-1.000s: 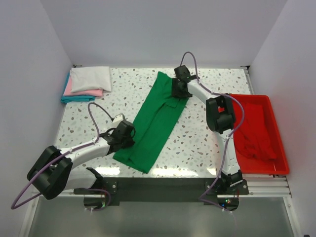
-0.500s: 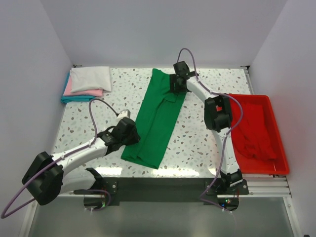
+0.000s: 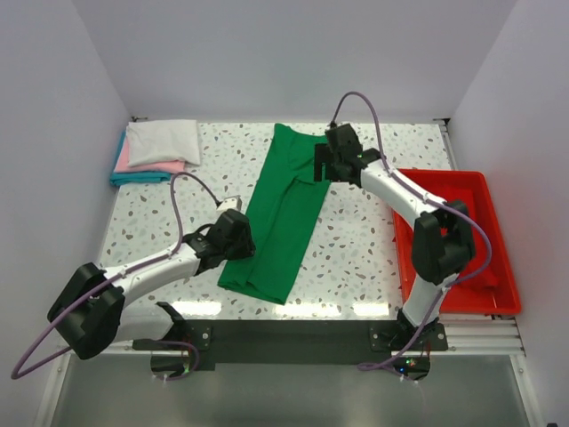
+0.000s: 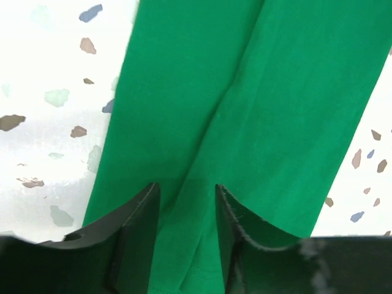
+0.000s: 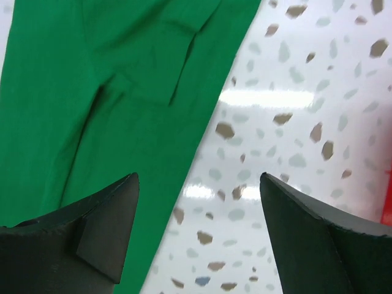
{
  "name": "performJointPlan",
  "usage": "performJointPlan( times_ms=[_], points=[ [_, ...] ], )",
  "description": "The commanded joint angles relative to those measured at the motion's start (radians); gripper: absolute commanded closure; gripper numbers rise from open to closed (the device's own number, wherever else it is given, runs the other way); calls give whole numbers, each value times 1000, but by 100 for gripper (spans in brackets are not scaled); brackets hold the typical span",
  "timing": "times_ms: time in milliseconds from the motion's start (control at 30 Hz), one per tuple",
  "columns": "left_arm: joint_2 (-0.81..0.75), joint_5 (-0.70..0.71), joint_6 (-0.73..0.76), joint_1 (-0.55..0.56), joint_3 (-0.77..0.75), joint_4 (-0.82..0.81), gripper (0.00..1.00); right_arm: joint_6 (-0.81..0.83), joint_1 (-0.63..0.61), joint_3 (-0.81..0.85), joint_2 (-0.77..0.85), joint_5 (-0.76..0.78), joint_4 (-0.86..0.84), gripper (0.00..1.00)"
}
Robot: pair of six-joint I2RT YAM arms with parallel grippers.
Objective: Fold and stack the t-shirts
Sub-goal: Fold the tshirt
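Note:
The bright green t-shirt (image 3: 280, 222) lies flat on the speckled table as a long narrow strip, running from the back centre to the near edge. My left gripper (image 3: 240, 233) is over the shirt's lower left edge. In the left wrist view it (image 4: 187, 187) is open, with green cloth (image 4: 275, 92) lying beneath the jaws. My right gripper (image 3: 324, 165) is at the shirt's upper right edge. In the right wrist view it (image 5: 198, 177) is wide open, straddling the cloth edge (image 5: 92, 92) and bare table. Folded white (image 3: 164, 140), pink (image 3: 162, 166) and teal (image 3: 133, 176) shirts are stacked at the back left.
A rigid red tray (image 3: 493, 258) stands at the table's right edge with red cloth (image 3: 458, 245) in it. The right arm's elbow hangs over the tray. White walls enclose the back and both sides. A black rail runs along the near edge.
The right gripper has come off the shirt's top end and moved up, its elbow swinging over the tray. The left gripper moved right, and the shirt's lower end shifted right.

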State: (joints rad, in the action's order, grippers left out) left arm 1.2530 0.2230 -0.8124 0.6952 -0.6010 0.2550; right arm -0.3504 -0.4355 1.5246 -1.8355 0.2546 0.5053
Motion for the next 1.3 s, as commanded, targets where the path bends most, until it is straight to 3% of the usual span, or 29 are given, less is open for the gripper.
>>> performJointPlan(
  times_ms=[0, 200, 300, 567, 800, 1100, 1267],
  points=[
    [-32, 64, 30, 0, -3, -20, 53, -59, -110, -134, 103, 46, -76, 17],
    [3, -4, 51, -6, 4, -54, 46, -180, -274, -395, 257, 57, -166, 23],
    [6, -42, 62, -13, 20, -83, 48, -228, -389, -503, 333, 74, -212, 30],
    [28, -129, 108, -34, 32, -111, 53, -387, -702, -665, 420, 188, -241, 36],
    [33, -174, 130, -36, 32, -123, 58, -466, -828, -695, 384, 238, -248, 37],
    [51, -261, 157, -36, 30, -151, 65, -506, -882, -739, 394, 245, -278, 38],
    [43, -281, 165, -34, 21, -155, 69, -510, -896, -739, 374, 241, -286, 55]
  ],
)
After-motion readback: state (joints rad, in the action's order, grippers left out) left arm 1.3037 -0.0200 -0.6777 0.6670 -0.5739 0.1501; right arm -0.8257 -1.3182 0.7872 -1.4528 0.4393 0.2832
